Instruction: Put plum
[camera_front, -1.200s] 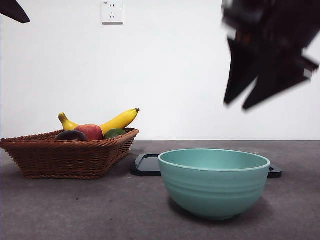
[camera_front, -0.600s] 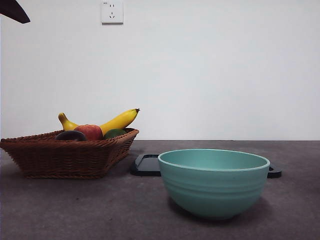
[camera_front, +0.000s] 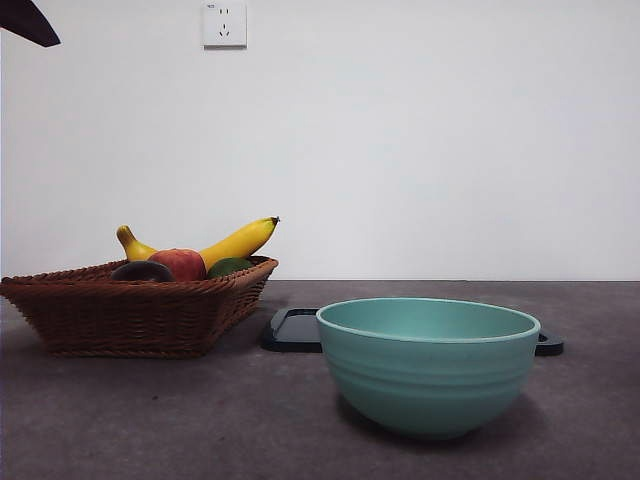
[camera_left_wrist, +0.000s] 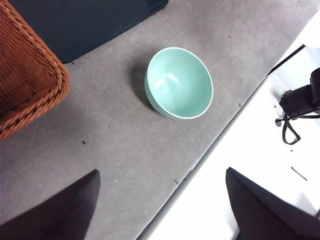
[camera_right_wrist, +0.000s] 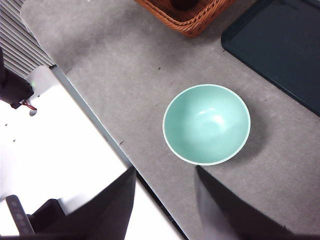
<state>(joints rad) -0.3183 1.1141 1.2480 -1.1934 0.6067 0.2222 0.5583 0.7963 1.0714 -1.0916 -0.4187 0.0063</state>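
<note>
The right gripper has pulled up out of the front view, jaws apart and empty. Left gripper waits high, jaws wide. Your plum sits in the basket, at 10 o'clock from the bowl. Nothing picked yet.

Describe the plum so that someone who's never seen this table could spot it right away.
Find the brown wicker basket on the left of the table. The plum sits low at its front, beside the red apple-like fruit. It is the darkest fruit there, dull maroon-purple, unlike the yellow banana and the green fruit.
</note>
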